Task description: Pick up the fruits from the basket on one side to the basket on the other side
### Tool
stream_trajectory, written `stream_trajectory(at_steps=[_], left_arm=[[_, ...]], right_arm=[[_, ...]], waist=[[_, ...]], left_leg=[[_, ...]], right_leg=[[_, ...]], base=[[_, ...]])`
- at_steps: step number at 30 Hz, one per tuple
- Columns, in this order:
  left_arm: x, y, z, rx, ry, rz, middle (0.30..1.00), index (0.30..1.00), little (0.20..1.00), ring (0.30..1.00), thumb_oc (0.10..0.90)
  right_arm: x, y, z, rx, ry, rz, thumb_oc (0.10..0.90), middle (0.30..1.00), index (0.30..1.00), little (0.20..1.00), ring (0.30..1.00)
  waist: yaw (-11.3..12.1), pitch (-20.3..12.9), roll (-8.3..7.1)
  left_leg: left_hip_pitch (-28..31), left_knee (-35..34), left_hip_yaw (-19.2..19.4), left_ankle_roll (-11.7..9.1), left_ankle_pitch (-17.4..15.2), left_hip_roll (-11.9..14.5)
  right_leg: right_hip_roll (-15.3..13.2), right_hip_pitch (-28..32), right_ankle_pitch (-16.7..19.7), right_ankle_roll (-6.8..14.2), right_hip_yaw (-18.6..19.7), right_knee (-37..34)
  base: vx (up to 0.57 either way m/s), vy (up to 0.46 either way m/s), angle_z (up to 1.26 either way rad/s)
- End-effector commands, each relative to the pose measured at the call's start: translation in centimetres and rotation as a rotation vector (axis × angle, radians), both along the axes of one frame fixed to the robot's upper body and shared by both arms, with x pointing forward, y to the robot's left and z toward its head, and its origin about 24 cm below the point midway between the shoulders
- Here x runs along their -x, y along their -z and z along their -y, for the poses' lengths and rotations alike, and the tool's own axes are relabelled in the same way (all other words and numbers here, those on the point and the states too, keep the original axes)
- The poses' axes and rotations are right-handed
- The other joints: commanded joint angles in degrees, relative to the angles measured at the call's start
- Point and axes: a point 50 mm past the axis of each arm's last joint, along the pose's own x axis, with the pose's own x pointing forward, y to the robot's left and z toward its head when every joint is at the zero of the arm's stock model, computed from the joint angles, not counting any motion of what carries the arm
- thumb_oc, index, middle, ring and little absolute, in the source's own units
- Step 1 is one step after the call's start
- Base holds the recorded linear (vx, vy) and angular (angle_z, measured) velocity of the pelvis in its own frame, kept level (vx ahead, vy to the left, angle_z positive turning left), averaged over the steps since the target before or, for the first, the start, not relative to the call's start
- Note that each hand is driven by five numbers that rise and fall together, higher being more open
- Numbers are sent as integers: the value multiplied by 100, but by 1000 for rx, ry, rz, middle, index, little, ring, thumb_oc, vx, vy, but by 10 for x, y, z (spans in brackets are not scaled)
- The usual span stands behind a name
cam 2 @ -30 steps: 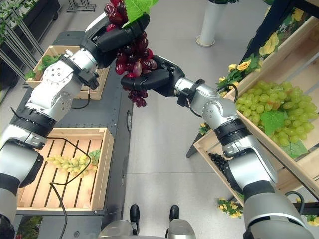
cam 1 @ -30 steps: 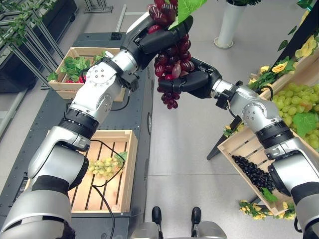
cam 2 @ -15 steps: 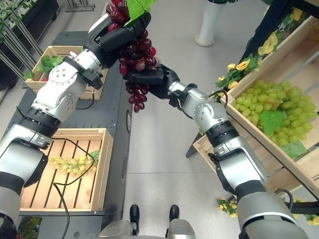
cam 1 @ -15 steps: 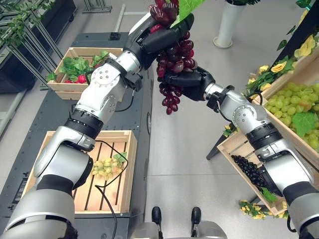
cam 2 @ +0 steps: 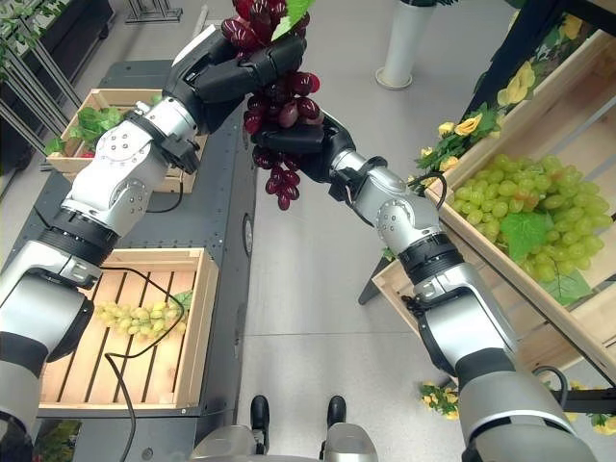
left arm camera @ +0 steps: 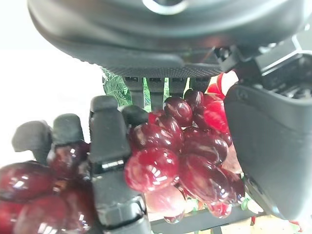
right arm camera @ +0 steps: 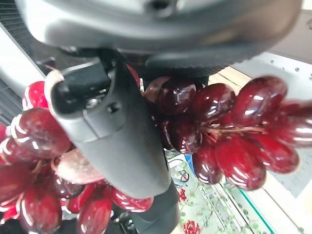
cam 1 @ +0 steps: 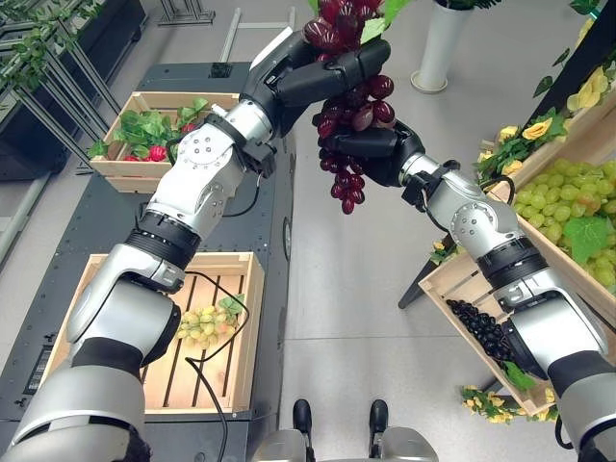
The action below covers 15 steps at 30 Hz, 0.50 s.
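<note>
Left eye view has the red grape bunch [cam 1: 348, 125] up in the air, well above the floor [cam 1: 356, 279], caught between both hands. The left hand [cam 1: 322, 72] is on the upper part, fingers curled over the top grapes, a green leaf [cam 1: 373, 19] sticking up just above them. Just below it, the right hand [cam 1: 375, 146] is wrapped round the middle of the bunch from the far side, and the tail of grapes dangles free beneath its fingers.

Left wrist view confirms it: dark fingers [left arm camera: 109, 161] bent across glossy red grapes, thumb closing in from the other side. Right wrist view shows the same story, thumb [right arm camera: 112, 131] pressed across the cluster, grapes bulging out on both sides.

Down below the left arm sits a wooden crate [cam 1: 245, 327] on the dark counter [cam 1: 87, 221], with a green grape bunch [cam 1: 204, 322] lying in it. Further out past the left elbow, another crate [cam 1: 130, 168] holds leafy greens and something red. Off beyond the right arm, a slanted wooden shelf [cam 1: 452, 279] carries a heap of green grapes [cam 1: 563, 217] and, lower, black grapes [cam 1: 486, 332], with yellow flowers [cam 1: 539, 130] along its edge.
</note>
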Motion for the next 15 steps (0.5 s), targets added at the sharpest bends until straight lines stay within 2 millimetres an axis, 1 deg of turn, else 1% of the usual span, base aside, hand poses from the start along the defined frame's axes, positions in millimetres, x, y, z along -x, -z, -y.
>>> stream_trajectory(at_steps=[1, 2, 4, 5, 8, 9, 10, 13, 14, 15], left_arm=[[-12, 36, -31, 135, -141, -102, 900, 900, 900, 900, 800], [-12, 40, -35, 138, -152, -116, 900, 900, 900, 900, 800], [-11, 54, -49, 134, -185, -155, 900, 900, 900, 900, 800], [-11, 58, -51, 131, -191, -166, 900, 900, 900, 900, 800], [-7, 76, -68, 147, -216, -216, 900, 900, 900, 900, 800], [-6, 79, -71, 155, -219, -223, 900, 900, 900, 900, 800], [-4, 85, -77, 169, -232, -232, 900, 900, 900, 900, 800], [1, 97, -85, 191, -260, -244, 900, 900, 900, 900, 800], [5, 107, -89, 207, -279, -252, 900, 900, 900, 900, 800], [8, 115, -90, 202, -288, -252, 900, 900, 900, 900, 800]], right_arm=[[0, -32, 26, -180, 126, 192, 400, 300, 300, 300, 300], [0, -31, 30, -180, 139, 188, 400, 300, 300, 300, 300], [0, -26, 46, -178, 181, 175, 400, 300, 300, 300, 300], [0, -24, 48, -173, 194, 170, 400, 300, 300, 300, 300], [2, -15, 74, -130, 272, 152, 400, 300, 300, 300, 300], [2, -14, 78, -117, 286, 150, 400, 300, 300, 300, 300], [3, -9, 88, -83, 318, 146, 400, 300, 300, 300, 300], [5, 4, 103, -21, 370, 122, 400, 300, 300, 300, 300], [8, 13, 113, 17, 399, 100, 400, 300, 300, 300, 300], [10, 20, 118, 35, 413, 86, 400, 300, 300, 300, 300]], waist=[[58, -1787, 129], [44, -1782, 125], [-19, -1761, 114], [-27, -1759, 116], [-113, -1736, 98], [-124, -1730, 96], [-152, -1715, 93], [-193, -1692, 76], [-225, -1675, 55], [-246, -1651, 40]], left_leg=[[115, 8, -57, -188, -803, -254], [121, 8, -37, -187, -808, -248], [146, 8, 19, -184, -831, -241], [155, 8, 34, -182, -837, -239], [194, 8, 112, -173, -871, -234], [202, 8, 126, -172, -875, -232], [217, 8, 155, -170, -885, -228], [241, 8, 206, -164, -896, -221], [252, 8, 232, -158, -899, -216], [256, 8, 252, -153, -899, -213]], right_leg=[[303, 85, -411, -182, -7, 6], [305, 83, -410, -181, 14, 6], [319, 74, -401, -177, 93, 6], [321, 75, -398, -177, 109, 6], [335, 63, -378, -161, 215, 6], [335, 63, -373, -159, 230, 6], [337, 64, -364, -152, 261, 6], [338, 63, -347, -143, 314, 6], [338, 53, -325, -138, 361, 6], [338, 46, -313, -136, 386, 6]], base=[[10, 2, -4], [9, -1, -11], [14, -2, -13], [13, 1, -7], [21, 4, -9], [29, 7, -13], [25, 7, -21], [31, 1, -18], [33, -4, -11], [32, -5, -14]])
